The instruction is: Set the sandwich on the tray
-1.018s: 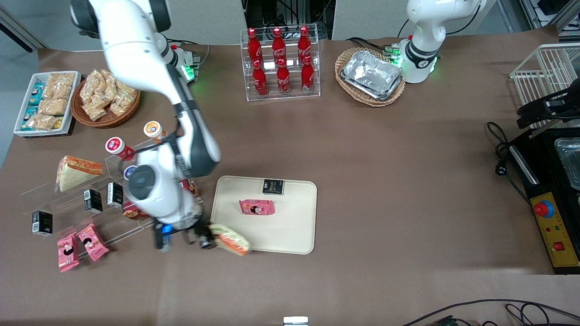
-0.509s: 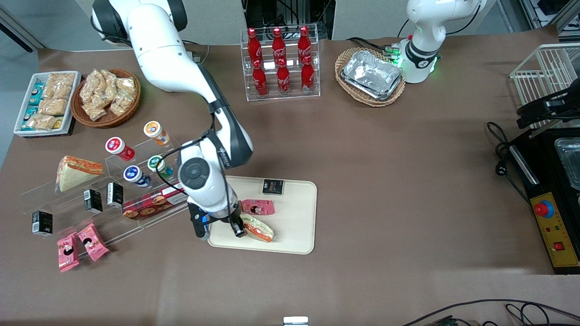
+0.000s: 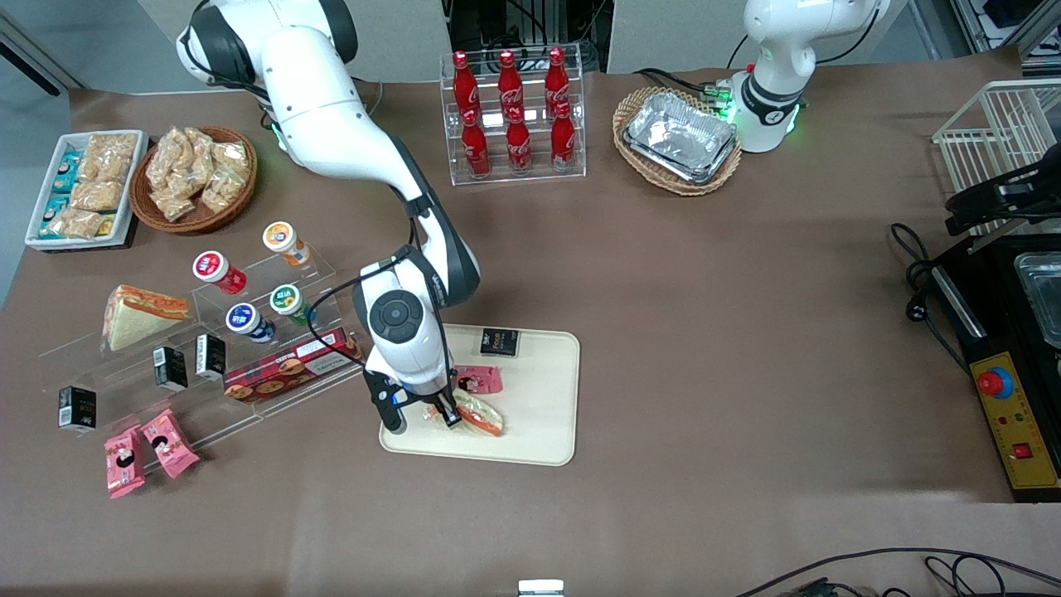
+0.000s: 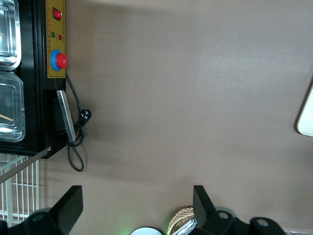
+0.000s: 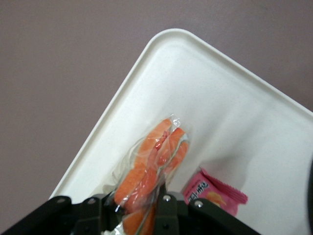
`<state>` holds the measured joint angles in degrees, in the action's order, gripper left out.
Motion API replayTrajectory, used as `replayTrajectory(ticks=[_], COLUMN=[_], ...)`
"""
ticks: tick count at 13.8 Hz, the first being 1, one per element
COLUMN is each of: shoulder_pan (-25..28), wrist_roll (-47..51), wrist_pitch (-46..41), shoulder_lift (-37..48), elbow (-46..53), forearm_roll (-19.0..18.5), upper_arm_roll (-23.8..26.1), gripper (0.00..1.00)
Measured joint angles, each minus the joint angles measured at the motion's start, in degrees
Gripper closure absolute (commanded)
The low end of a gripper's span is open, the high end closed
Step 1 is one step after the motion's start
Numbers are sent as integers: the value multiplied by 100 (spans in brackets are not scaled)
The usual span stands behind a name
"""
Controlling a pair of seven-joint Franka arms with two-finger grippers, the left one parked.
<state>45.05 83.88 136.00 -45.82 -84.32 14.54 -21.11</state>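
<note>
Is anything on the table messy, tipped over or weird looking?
Nothing is spilled or broken. The only unusual thing is the sandwich, which is not lying loose: the pincer is shut on it just above the tray, close to the pink snack packet. Nothing else looks tipped over.

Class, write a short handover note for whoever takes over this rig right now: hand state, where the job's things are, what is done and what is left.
Hand: shut on the sandwich, low over the tray, at the tray's end toward the working arm.
Sandwich: over the tray, nearer the front camera than the pink snack packet; whether it touches the tray surface cannot be told.
Tray: also carries a small black packet.
Done: sandwich brought over the tray.
Left: probably lower if needed, open the hand, lift clear.
</note>
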Motion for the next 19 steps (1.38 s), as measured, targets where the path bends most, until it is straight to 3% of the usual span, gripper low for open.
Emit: replayTrajectory(ticks=[1, 2, 13, 19], shoulder_pan=[0, 0, -84, -544], wrist_roll=[0, 9, -91, -1421], wrist_pitch=[69, 100, 128, -1262], shoulder_lift=[-71, -100, 118, 1187], elbow=[0, 1, 110, 233], forearm_roll=[0, 0, 0, 0], upper_arm_roll=[0, -3, -86, -129], gripper=[12, 0, 0, 0])
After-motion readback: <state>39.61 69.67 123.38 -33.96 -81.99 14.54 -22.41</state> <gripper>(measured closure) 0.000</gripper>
